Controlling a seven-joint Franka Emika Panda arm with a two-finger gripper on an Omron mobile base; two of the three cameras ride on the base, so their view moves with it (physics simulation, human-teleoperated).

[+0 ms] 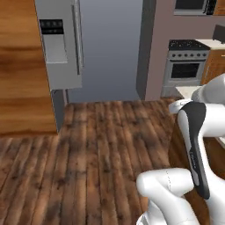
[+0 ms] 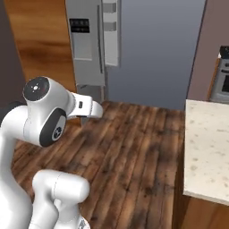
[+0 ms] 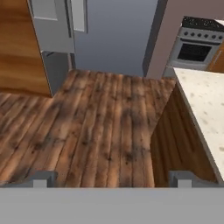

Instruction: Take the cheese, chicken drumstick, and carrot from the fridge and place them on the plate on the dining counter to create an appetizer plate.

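The fridge point(image 1: 61, 48) stood ahead to the left, doors open, but the food inside was hidden; the dark handle point(image 1: 78, 39) looked stiff and best gripped mid-length. The gripper point(image 3: 111, 179) was wide open, holding nothing. Bare floor point(image 1: 96, 145) lay between; counter point(image 2: 208, 147) sat to the right

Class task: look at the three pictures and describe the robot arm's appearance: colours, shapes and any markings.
The arm is glossy white, built of rounded tubular links. Dark grey-black panels mark the joints: one round cap with a small red dot, one disc bearing a small white emblem. In the left base view a long dark strip runs down a link. The gripper shows two small grey, blocky fingertips.
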